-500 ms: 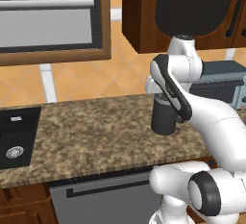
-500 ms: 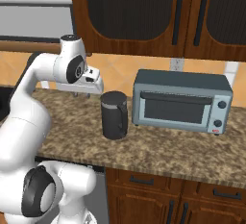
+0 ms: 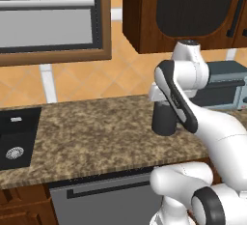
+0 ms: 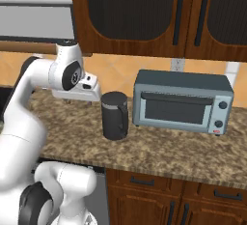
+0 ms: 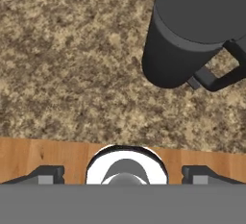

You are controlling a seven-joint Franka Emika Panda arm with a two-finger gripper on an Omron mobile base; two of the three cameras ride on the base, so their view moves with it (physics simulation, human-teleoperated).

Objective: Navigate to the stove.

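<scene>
Stove direction cannot be judged — the base is facing a granite counter (image 3: 96,132) between sink (image 3: 17,137) and toaster oven (image 4: 181,101). Gripper (image 5: 123,172) is hovering beside a dark kettle (image 5: 192,31), fingers (image 5: 45,174) spread wide, gripping nothing.

Speckled brown stone counter (image 4: 159,151), matt dark plastic jug (image 4: 115,115), glossy wooden cabinets (image 4: 140,16), grey metal toaster oven (image 4: 181,101).

A dark jug (image 4: 115,115) stands just beside the toaster oven (image 4: 181,102), on the counter's (image 3: 96,137) right half, while bare stone lies open toward the sink (image 3: 14,139).
</scene>
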